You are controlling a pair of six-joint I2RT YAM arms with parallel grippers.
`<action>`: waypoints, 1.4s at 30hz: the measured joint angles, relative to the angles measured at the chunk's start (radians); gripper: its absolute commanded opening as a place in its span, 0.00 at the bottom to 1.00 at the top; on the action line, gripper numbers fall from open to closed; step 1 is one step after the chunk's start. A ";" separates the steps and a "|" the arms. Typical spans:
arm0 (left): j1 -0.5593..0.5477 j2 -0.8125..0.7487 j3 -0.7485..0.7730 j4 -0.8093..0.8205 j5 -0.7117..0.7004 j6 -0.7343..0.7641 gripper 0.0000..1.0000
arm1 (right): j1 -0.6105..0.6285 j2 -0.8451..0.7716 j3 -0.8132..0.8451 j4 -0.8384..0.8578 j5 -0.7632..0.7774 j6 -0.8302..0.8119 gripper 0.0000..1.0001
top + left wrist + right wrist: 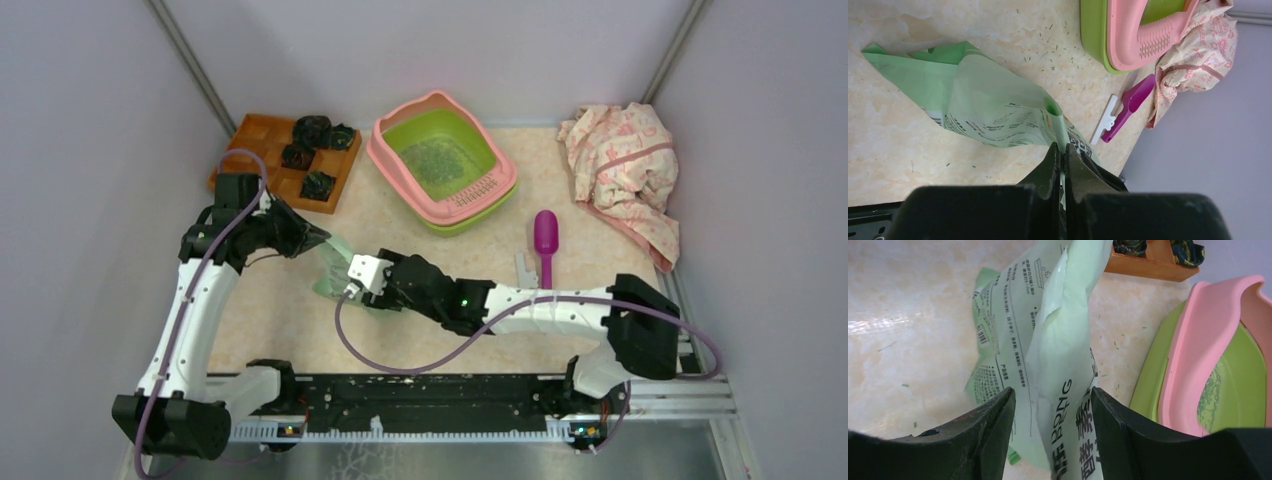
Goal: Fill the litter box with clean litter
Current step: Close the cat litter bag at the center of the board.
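Left jaws pinching green bag (983, 102), right jaws parted astride it, litter (437, 160) in litter box (480, 192)

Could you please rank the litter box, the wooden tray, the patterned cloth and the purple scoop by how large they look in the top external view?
1. litter box, the largest.
2 and 3. patterned cloth and wooden tray look about alike, so I would not rank them.
4. purple scoop, clearly the smallest.
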 measured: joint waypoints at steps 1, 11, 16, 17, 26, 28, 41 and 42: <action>0.000 0.000 0.000 0.000 0.002 0.000 0.00 | 0.000 0.019 0.000 0.014 0.017 -0.003 0.57; 0.001 -0.011 0.000 -0.007 -0.005 0.012 0.00 | -0.008 0.140 0.005 0.185 0.081 -0.021 0.41; 0.002 -0.016 0.000 -0.003 -0.008 0.015 0.00 | -0.008 0.147 0.003 0.290 0.138 -0.043 0.00; 0.004 -0.016 0.000 -0.003 -0.009 0.015 0.00 | -0.007 0.147 0.001 0.313 0.162 -0.055 0.00; 0.004 -0.034 0.000 -0.003 0.007 0.018 0.44 | 0.030 0.187 -0.105 0.614 0.305 -0.363 0.00; 0.003 -0.040 0.000 -0.002 0.010 0.027 0.64 | 0.043 0.206 -0.144 0.708 0.331 -0.452 0.00; 0.003 -0.036 0.070 0.024 0.168 0.103 0.99 | 0.167 0.613 -0.181 1.411 0.516 -1.107 0.00; 0.003 -0.029 0.066 0.027 0.183 0.106 0.99 | 0.168 0.619 -0.180 1.424 0.520 -1.125 0.00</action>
